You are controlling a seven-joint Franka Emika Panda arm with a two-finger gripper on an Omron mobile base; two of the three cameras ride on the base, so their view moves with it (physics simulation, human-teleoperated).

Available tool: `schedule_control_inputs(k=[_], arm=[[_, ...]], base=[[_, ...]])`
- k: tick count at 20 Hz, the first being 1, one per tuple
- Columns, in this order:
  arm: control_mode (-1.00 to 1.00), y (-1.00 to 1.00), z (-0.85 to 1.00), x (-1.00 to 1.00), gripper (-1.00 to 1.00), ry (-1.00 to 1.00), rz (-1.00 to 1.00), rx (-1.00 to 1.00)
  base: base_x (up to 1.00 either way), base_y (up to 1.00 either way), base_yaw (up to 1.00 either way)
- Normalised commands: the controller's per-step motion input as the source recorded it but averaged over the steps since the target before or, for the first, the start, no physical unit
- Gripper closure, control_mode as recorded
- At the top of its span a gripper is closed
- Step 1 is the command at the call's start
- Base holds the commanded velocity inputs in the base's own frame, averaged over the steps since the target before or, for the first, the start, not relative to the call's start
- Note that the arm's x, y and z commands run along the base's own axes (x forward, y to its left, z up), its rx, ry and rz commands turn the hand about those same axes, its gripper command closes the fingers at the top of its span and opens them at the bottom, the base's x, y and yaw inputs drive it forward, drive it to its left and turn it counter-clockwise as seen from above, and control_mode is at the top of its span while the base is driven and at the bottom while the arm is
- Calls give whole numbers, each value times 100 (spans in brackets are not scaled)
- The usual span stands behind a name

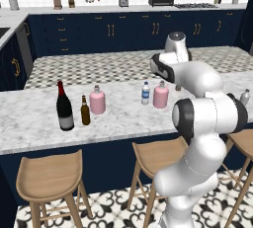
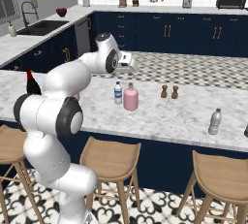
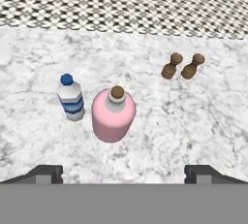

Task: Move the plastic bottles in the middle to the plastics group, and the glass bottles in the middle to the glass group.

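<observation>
**One pink bottle sorted, two bottles left in the middle**

The jaws [image 3: 124,173] stood spread wide and empty, hovering above the worktop [image 3: 203,131] and looking down on it. Just ahead of them and a little left stood a pink bottle [image 3: 113,115], with the water bottle [image 3: 70,98] just beside it, further left; neither was touched. Two small brown shakers [image 3: 182,66] stood ahead to the right, apart from both.

The second pink bottle [image 1: 97,100] stood well off to the left, close beside the beer bottle [image 1: 85,111] and wine bottle [image 1: 63,107], so it looked already placed with the glass. The plain plastic bottle [image 2: 214,121] stood well off to the right. By this reading, one of three moves was done; the nearer pink bottle and the water bottle remained.
</observation>
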Motion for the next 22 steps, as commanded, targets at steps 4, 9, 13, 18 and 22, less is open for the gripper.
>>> schedule_control_inputs(k=[4, 9, 13, 18, 22], arm=[[-100, -9, -35, 55, -100, 4, 12, 6], [-100, -18, -32, 50, -100, 0, 12, 8], [-100, -14, -6, 20, -100, 1, 6, 1], [-100, -2, -19, 24, -100, 5, 3, 0], [-100, 0, -23, 15, -100, 3, 1, 0]], base=[[0, 0, 0], [0, 0, 0], [0, 0, 0], [0, 0, 0], [0, 0, 0]])
